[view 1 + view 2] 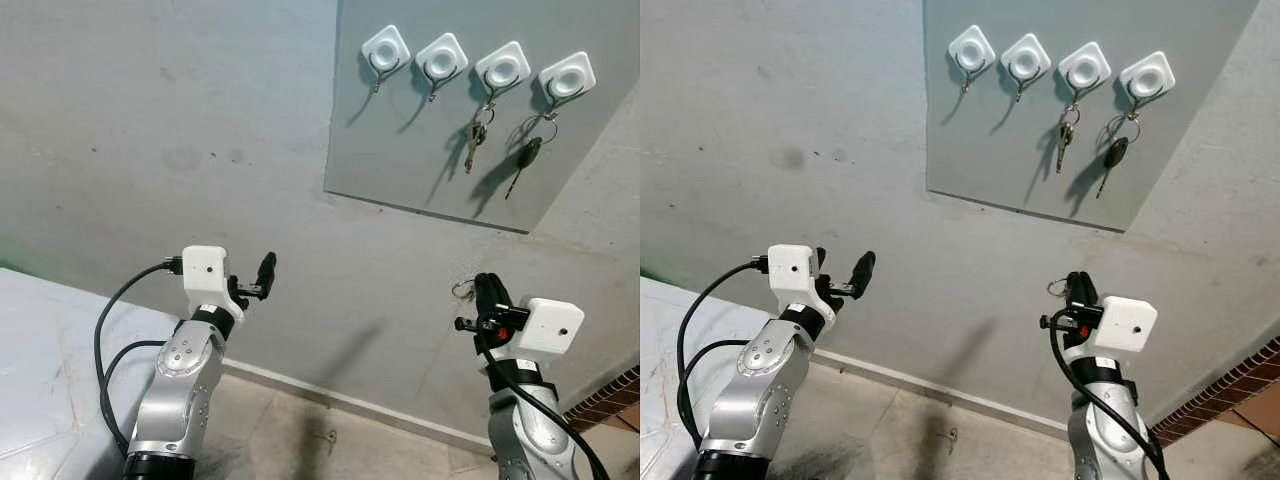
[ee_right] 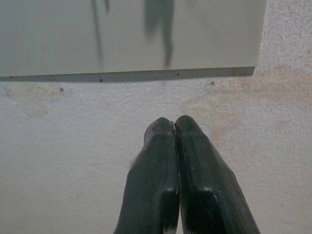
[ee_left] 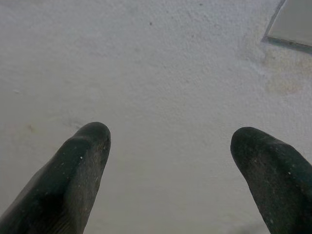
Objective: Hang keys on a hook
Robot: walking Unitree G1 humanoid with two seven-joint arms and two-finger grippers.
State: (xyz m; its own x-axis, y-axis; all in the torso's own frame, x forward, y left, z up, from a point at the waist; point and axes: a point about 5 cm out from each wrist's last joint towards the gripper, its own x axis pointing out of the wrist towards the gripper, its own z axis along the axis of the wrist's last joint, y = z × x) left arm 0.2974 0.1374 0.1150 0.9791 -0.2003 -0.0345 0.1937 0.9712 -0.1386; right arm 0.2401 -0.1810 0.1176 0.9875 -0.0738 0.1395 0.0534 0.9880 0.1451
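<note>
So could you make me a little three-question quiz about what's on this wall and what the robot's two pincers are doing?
1. How many white hooks are on the grey board, and how many carry keys?
2. True or false: the left pincer is clamped on a key ring.
3. Which pincer has a key ring at its fingers? A) left B) right C) both

Key
1. Four hooks. Two carry keys: the third hook holds silver keys and the fourth hook holds a black-headed key. The first hook and second hook are bare.
2. False; its fingers are spread, with nothing between them.
3. B
</note>
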